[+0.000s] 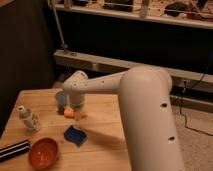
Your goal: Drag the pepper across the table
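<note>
The pepper (69, 113) is a small orange piece lying on the light wooden table (105, 125), toward its back left. My gripper (75, 110) comes down over the pepper from the big white arm that reaches in from the right. It hides the pepper's middle, so orange shows on both sides of it. I cannot make out whether the gripper holds the pepper, only rests on it or does not touch it at all.
A grey-blue cup (61, 99) stands just left of the gripper. A flat dark-blue wavy piece (75, 135) lies in front of the gripper. A white bottle (28, 119), an orange bowl (43, 152) and a black-and-white striped object (12, 150) are at the left.
</note>
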`<action>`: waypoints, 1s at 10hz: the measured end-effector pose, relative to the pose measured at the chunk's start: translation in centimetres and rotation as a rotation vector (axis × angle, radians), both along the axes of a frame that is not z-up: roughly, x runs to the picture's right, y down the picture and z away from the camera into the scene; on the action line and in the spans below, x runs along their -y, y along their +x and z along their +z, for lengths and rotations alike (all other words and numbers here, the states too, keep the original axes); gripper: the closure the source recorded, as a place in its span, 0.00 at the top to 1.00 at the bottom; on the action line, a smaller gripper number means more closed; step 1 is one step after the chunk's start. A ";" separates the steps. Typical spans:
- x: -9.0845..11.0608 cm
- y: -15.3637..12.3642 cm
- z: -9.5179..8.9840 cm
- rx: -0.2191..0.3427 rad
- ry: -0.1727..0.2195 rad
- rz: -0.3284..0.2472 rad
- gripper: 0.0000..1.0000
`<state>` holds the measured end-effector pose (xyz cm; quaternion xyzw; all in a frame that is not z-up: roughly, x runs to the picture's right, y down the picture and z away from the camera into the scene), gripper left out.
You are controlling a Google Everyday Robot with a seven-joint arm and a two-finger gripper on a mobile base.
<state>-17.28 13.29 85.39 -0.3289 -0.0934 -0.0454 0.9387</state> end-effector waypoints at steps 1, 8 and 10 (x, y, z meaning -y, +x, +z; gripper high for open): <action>0.0 0.0 0.5 -0.003 -0.003 0.001 0.65; 0.0 0.7 2.3 -0.034 -0.027 0.024 0.46; 0.1 0.8 2.4 -0.037 -0.034 0.023 0.46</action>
